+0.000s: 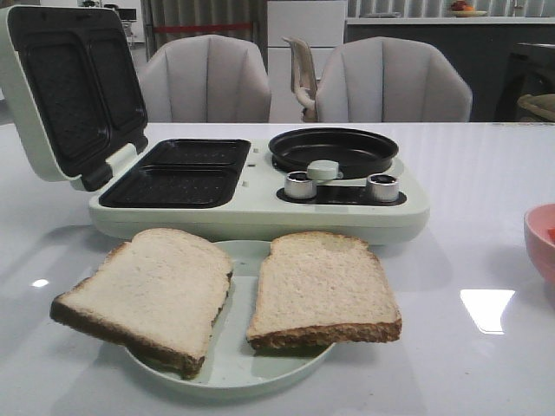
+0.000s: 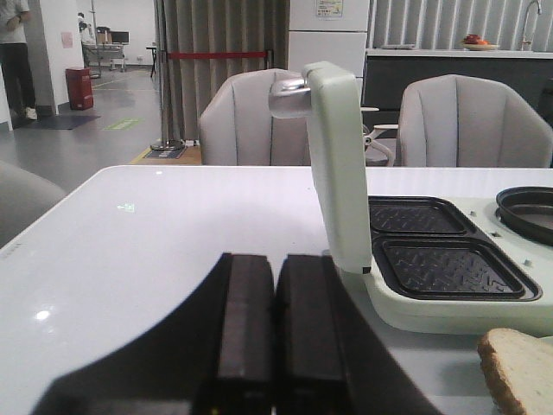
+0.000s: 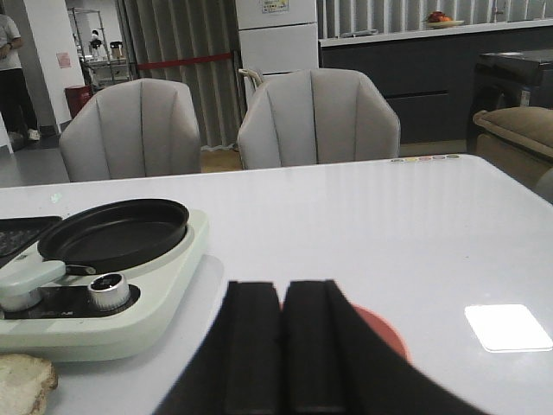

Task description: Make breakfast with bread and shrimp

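Two slices of bread lie side by side on a pale green plate (image 1: pixel 234 371) at the table's front: the left slice (image 1: pixel 152 290) overhangs the rim, the right slice (image 1: pixel 321 286) does too. No shrimp shows in any view. Neither gripper appears in the front view. My left gripper (image 2: pixel 276 264) is shut and empty, well above the table left of the breakfast maker, with a bread corner (image 2: pixel 518 373) to its side. My right gripper (image 3: pixel 282 290) is shut and empty too, with a pink bowl (image 3: pixel 386 333) just beyond its fingers.
The pale green breakfast maker (image 1: pixel 260 212) stands behind the plate with its lid (image 1: pixel 69 87) raised, black sandwich trays (image 1: pixel 178 173) exposed and a round black pan (image 1: pixel 334 149) above two knobs. The pink bowl (image 1: pixel 542 243) sits at the right edge. Grey chairs stand behind the table.
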`<move>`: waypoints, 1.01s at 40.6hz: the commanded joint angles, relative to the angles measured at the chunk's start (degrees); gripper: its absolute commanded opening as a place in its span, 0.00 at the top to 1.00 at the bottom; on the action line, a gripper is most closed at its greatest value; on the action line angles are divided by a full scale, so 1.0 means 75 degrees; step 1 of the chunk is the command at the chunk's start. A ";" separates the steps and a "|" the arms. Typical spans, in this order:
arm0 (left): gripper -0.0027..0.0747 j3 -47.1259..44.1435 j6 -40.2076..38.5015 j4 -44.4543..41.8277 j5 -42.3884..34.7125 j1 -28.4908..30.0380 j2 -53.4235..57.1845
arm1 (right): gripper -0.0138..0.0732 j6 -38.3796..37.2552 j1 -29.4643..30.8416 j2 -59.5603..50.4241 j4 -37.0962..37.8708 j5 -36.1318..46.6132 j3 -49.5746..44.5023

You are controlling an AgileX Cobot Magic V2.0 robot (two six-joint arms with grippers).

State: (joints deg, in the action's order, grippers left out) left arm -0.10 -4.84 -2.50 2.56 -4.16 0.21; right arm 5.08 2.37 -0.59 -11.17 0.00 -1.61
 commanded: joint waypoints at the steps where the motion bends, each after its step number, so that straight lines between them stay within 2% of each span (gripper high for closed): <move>1: 0.84 -0.0047 -0.0054 0.0036 -0.0675 -0.0028 0.0150 | 0.80 0.0066 -0.0023 -0.0166 0.0002 0.0726 0.0136; 28: 0.84 -0.0047 -0.0054 0.0036 -0.0675 -0.0028 0.0150 | 0.80 0.0066 -0.0023 -0.0166 0.0002 0.0756 0.0136; 32: 0.84 -0.0047 -0.0054 -0.0083 -0.1052 -0.0028 0.0150 | 0.80 0.0066 -0.0023 -0.0166 0.0002 0.0826 0.0158; 37: 0.84 0.0100 -0.0054 -0.0083 -0.1985 -0.0032 0.0150 | 0.80 0.0066 -0.0023 -0.0166 -0.0005 0.0324 0.0676; 41: 0.84 0.0678 -0.0054 -0.0083 -0.1764 -0.0032 0.0150 | 0.80 0.0066 -0.0023 -0.0166 0.0004 -0.0487 0.1542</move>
State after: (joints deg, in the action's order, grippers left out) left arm 1.10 -4.84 -3.07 -5.55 -4.16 0.21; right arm 5.08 2.37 -0.59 -11.17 -5.23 3.87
